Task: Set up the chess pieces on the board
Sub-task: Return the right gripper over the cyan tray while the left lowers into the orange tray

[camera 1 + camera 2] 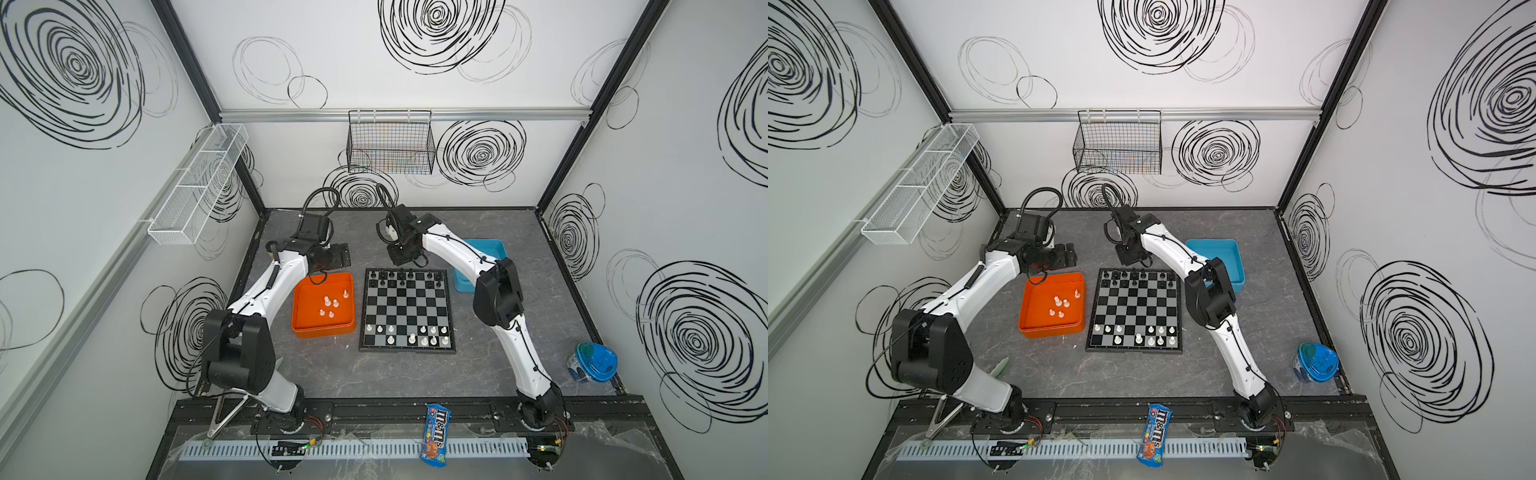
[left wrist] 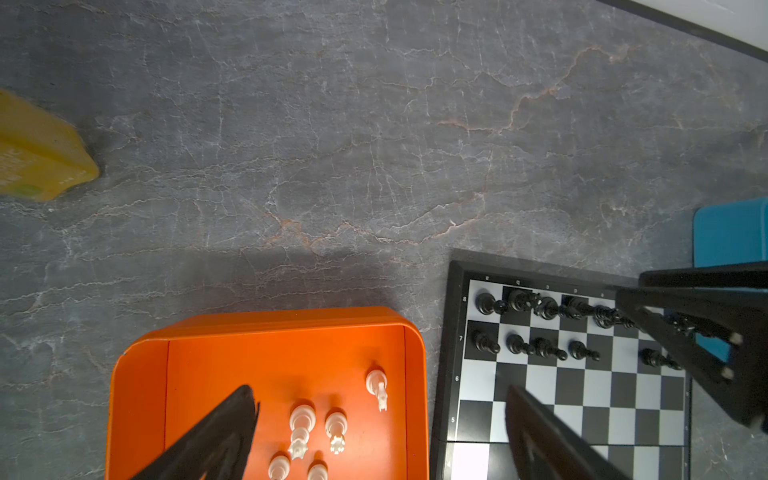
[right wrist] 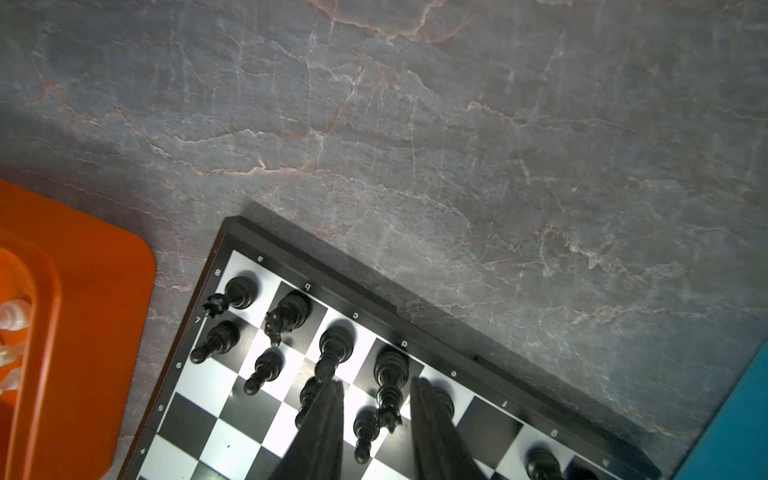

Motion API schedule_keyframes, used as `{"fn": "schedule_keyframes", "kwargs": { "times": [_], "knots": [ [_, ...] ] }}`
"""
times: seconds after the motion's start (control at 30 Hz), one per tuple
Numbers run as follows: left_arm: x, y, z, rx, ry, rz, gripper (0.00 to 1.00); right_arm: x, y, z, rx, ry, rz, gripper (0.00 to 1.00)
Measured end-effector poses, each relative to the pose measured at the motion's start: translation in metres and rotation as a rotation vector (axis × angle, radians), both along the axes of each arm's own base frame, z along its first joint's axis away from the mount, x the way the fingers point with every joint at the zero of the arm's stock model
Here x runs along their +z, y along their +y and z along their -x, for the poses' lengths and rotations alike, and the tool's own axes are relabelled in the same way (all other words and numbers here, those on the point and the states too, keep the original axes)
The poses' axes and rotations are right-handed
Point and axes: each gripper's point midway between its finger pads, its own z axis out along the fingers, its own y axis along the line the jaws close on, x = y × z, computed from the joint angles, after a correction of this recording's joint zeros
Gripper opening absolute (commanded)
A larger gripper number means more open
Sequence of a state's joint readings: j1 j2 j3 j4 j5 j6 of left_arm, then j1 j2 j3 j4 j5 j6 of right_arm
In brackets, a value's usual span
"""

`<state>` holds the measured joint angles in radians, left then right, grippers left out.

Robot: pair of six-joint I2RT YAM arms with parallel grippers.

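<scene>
1. Seen from my remote station, the right hand (image 3: pixel 376 415) sits low over the far edge of the board (image 1: pixel 405 309). Its jaws are narrowly parted on either side of a tall black piece (image 3: pixel 390 372). A light square shows between the piece and one finger, so I judge the hand grips nothing.
2. The left hand (image 2: pixel 379 386) hovers with its jaws wide and empty above the orange tray (image 2: pixel 270 322). The tray rests on the counter (image 2: pixel 374 145) just beside the board, and five white pieces (image 2: pixel 301 417) sit loose inside it.
3. On the board, black pieces (image 1: pixel 392 275) fill much of the two far rows and more white ones most of the two near rows. Both sides have gaps, so I judge the setup well along but unfinished.
4. My first worry is the right hand's exit. The back-rank men stand tightly packed, and a black pawn (image 3: pixel 363 432) stands close by the fingers. A retreat that drifts sideways could clip it and topple its neighbours in a row.
5. My second worry is the tray. Two of the white men there stand nearly touching, so wide jaws coming down could catch both or knock one flat. The pieces are small and glossy, and an off-centre pinch may let one twist or slip out on the way over.
6. My third worry is crowding. The right hand already shows in the left wrist view, so if both arms go for the board together, they could collide.
</scene>
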<state>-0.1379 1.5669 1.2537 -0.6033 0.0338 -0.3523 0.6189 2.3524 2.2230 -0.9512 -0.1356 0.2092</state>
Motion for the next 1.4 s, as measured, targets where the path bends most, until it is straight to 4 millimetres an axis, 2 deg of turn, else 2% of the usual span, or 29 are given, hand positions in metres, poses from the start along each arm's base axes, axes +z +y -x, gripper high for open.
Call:
{"fn": "schedule_keyframes", "kwargs": {
  "times": [0.1, 0.2, 0.3, 0.4, 0.53, 0.73, 0.83, 1.0, 1.2, 1.4],
  "knots": [
    [-0.002, 0.001, 0.001, 0.007, 0.007, -0.004, 0.96, 0.018, -0.012, -0.008, -0.024, -0.018, -0.03, 0.41],
    [-0.006, 0.003, 0.004, 0.014, 0.016, -0.011, 0.96, 0.044, -0.038, -0.022, -0.071, -0.054, -0.069, 0.52],
    [-0.013, 0.006, 0.011, 0.021, 0.038, -0.025, 0.97, 0.067, -0.075, -0.03, -0.135, -0.084, -0.111, 0.82],
    [-0.022, 0.011, 0.023, 0.028, 0.075, -0.044, 0.99, 0.079, -0.114, -0.033, -0.202, -0.102, -0.143, 0.95],
    [-0.036, 0.016, 0.04, 0.039, 0.117, -0.063, 0.96, 0.07, -0.159, -0.027, -0.278, -0.087, -0.155, 1.0],
    [-0.061, 0.02, 0.06, 0.054, 0.186, -0.077, 0.88, 0.033, -0.198, -0.012, -0.35, -0.015, -0.165, 1.0],
    [-0.066, 0.022, 0.063, 0.06, 0.199, -0.085, 0.82, 0.024, -0.206, -0.008, -0.366, 0.003, -0.169, 1.0],
    [-0.072, 0.023, 0.059, 0.064, 0.204, -0.092, 0.68, 0.019, -0.208, -0.006, -0.368, 0.003, -0.182, 1.0],
    [-0.083, 0.024, 0.057, 0.062, 0.225, -0.101, 0.63, 0.018, -0.208, -0.007, -0.368, -0.004, -0.194, 1.0],
    [-0.091, 0.026, 0.059, 0.066, 0.241, -0.113, 0.54, 0.017, -0.209, -0.006, -0.369, -0.002, -0.196, 1.0]
  ]
}}
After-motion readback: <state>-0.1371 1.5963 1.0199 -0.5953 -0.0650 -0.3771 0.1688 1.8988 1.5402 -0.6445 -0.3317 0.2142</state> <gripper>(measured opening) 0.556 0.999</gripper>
